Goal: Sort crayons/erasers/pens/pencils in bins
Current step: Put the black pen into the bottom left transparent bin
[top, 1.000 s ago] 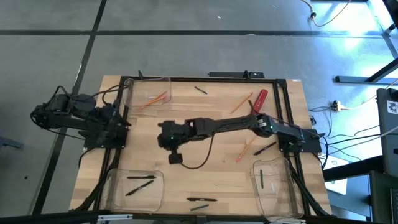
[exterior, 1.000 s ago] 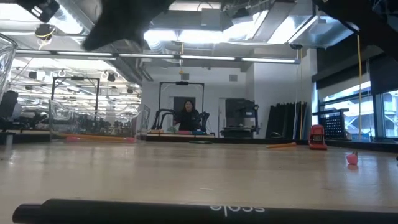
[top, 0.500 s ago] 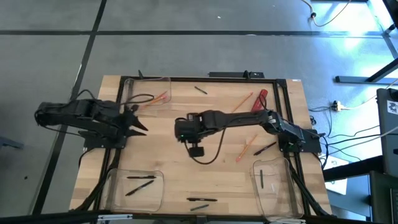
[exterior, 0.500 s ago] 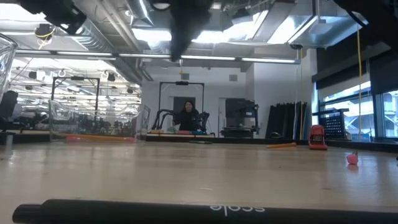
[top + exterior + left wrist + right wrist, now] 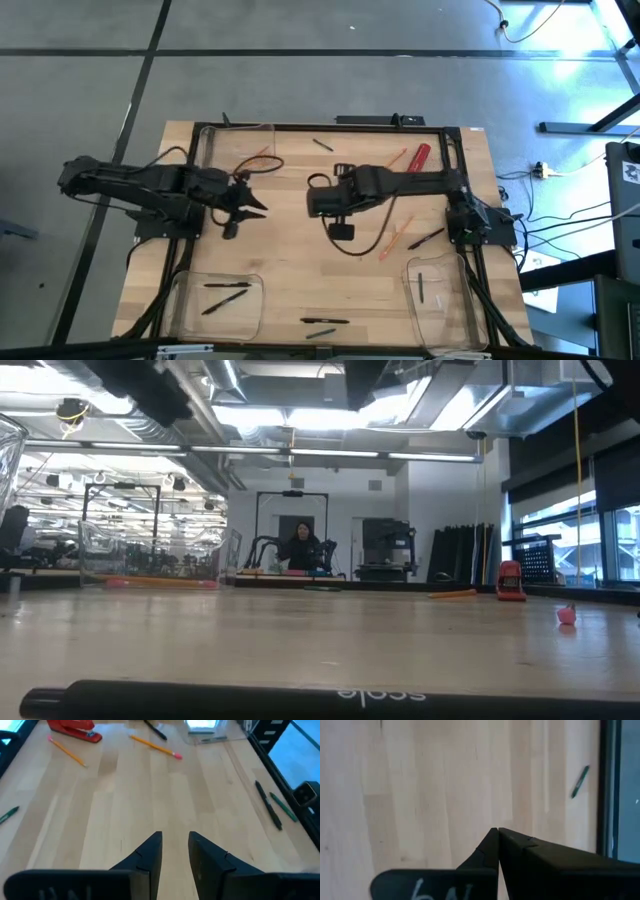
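My left gripper [image 5: 256, 205] hangs open and empty over the bare table left of the middle; in its wrist view [image 5: 175, 845] the fingers stand a little apart. My right gripper [image 5: 312, 201] is shut and empty at the middle [image 5: 498, 834]. Loose pencils [image 5: 392, 237] and a pen [image 5: 428, 238] lie flat on the right part of the table. Another pencil [image 5: 388, 166] lies next to a red stapler [image 5: 418, 155]. The far-left bin [image 5: 236, 150] holds pencils, the near-left bin [image 5: 215, 300] two pens, the near-right bin [image 5: 435, 290] one pen.
A pen [image 5: 322, 145] lies near the far edge and two [image 5: 325, 322] at the near edge; one black pen [image 5: 240, 700] fills the low view's foreground. A pencil's pink eraser [image 5: 566, 615] end shows at the right. A person [image 5: 302, 547] sits in the room behind.
My left gripper has reached from the table's left edge toward the middle. My right gripper has drawn back from left of the middle toward the table's right edge, staying shut and empty.
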{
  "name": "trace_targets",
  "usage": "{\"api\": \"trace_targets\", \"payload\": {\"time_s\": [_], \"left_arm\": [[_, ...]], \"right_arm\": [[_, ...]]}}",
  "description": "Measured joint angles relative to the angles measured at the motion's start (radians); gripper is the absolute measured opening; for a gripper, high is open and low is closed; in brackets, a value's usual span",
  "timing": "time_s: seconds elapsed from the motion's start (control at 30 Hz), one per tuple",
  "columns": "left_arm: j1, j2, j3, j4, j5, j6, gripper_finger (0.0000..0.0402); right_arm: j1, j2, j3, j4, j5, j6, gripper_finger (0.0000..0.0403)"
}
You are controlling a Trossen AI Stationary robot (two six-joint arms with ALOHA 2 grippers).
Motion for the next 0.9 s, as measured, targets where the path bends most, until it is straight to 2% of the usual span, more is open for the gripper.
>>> {"api": "trace_targets", "payload": {"time_s": [0.3, 0.57, 0.73, 0.9], "left_arm": [[-0.065, 0.177, 0.017, 0.071, -0.008, 0.027, 0.0088], [-0.136, 0.342, 0.239, -0.134, -0.129, 0.041, 0.0088], [-0.185, 0.460, 0.364, -0.199, -0.161, 0.043, 0.0088], [-0.263, 0.574, 0.465, -0.252, -0.165, -0.003, 0.0088]], "right_arm": [[0.030, -0.091, -0.002, -0.001, -0.003, -0.030, 0.0004], [0.084, -0.119, -0.002, 0.000, 0.004, -0.045, 0.0008], [0.118, -0.147, -0.002, 0.000, -0.052, -0.106, 0.0009], [0.138, -0.202, -0.002, 0.000, -0.048, -0.109, 0.0009]]}}
